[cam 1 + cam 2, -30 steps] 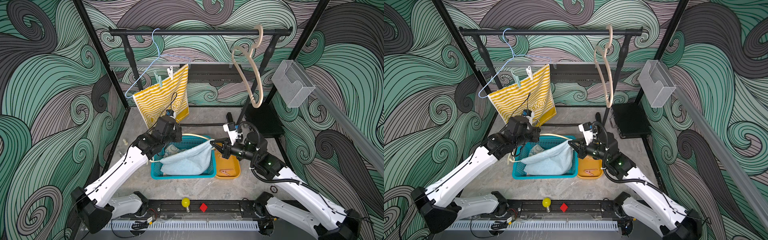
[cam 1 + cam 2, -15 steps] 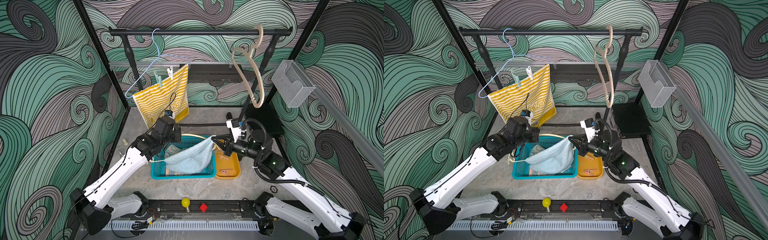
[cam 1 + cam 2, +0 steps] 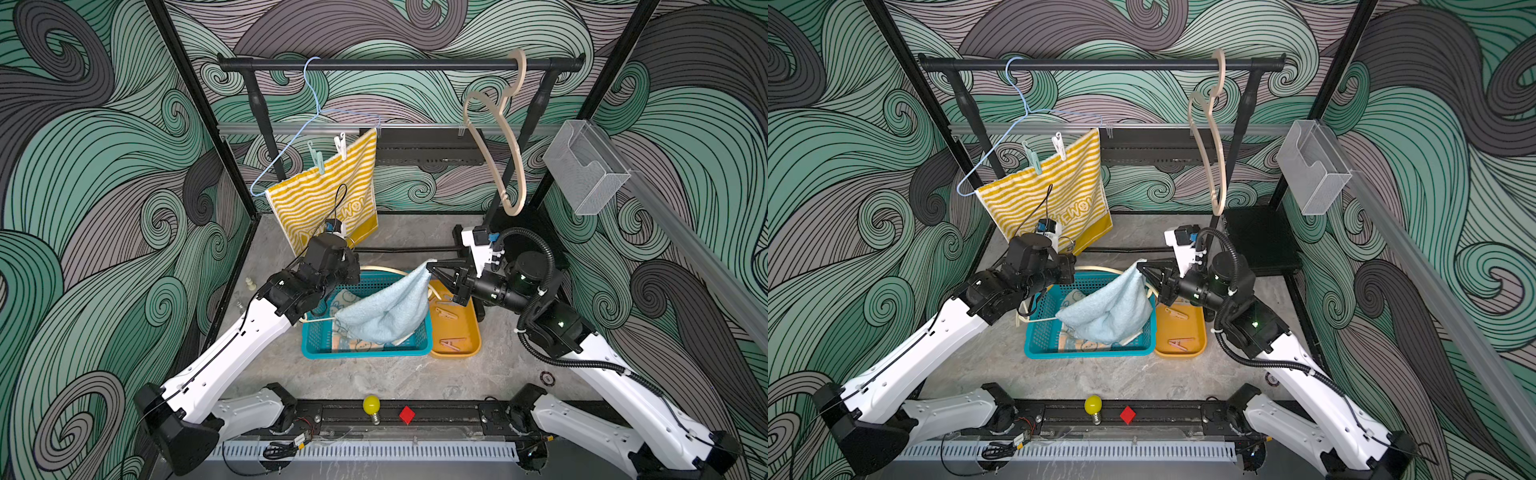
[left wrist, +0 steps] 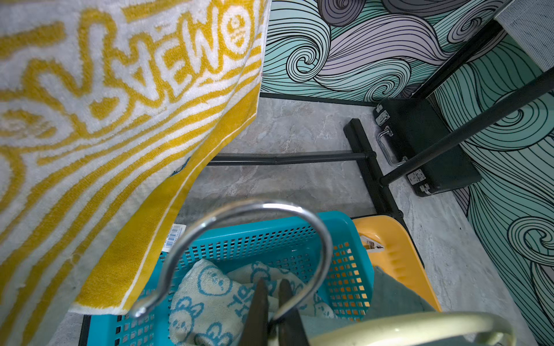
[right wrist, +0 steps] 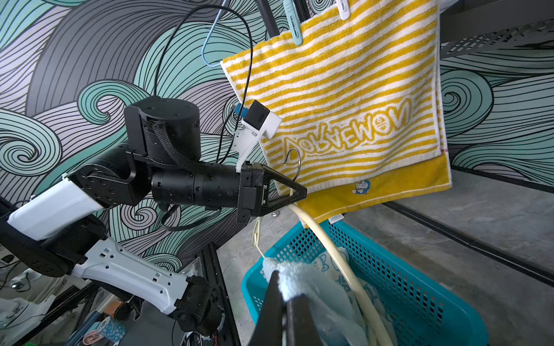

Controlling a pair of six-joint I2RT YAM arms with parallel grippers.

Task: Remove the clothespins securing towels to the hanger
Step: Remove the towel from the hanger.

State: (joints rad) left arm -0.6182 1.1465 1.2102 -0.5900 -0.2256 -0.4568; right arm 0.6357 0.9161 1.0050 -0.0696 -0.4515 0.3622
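Your right gripper (image 3: 432,268) is clamped on a corner of the blue towel (image 3: 386,311). The towel hangs from it over the teal basket (image 3: 365,354), its lower end sagging inside. Your left gripper (image 5: 299,191) is pinched shut on the cream hanger (image 4: 404,328) at the base of its metal hook (image 4: 263,206). The bunny towel (image 4: 209,287) lies in the basket. Two pink clothespins (image 3: 453,343) lie in the orange tray (image 3: 473,328) just beside it. Behind, the yellow towel (image 3: 328,195) hangs on a blue wire hanger (image 3: 285,152) from the rail (image 3: 399,64), pinned by a mint clothespin (image 3: 318,160) and a white clothespin (image 3: 341,145).
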